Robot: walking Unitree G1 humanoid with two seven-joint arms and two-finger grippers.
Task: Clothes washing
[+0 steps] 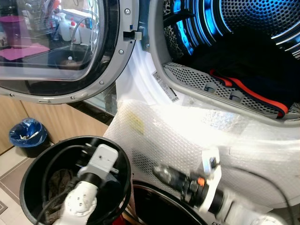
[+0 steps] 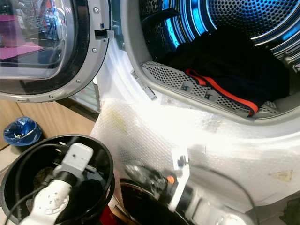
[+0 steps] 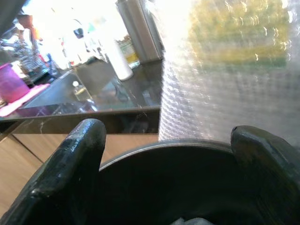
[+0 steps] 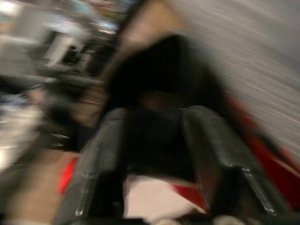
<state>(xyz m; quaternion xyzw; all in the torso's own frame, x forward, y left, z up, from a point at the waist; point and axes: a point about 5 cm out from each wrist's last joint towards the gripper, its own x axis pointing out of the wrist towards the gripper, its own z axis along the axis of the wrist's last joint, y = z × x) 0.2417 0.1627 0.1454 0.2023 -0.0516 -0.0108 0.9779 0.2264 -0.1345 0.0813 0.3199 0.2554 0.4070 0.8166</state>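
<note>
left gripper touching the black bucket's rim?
Apart. In the left wrist view, both fingers stand spread above the black bucket, its rim visible between them with no contact.

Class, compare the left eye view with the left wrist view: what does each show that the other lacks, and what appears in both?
Left eye view alone: the open washer drum lit blue, dark laundry with a red-orange strip inside, the round door swung open, a small blue-lined bin on the floor, and the right gripper low before the machine.

Left wrist view alone: a dark countertop with a pink container, seen directly rather than through the door's glass.

Both: the black bucket, the left gripper open over it, and the bubble wrap on the washer front.
</note>
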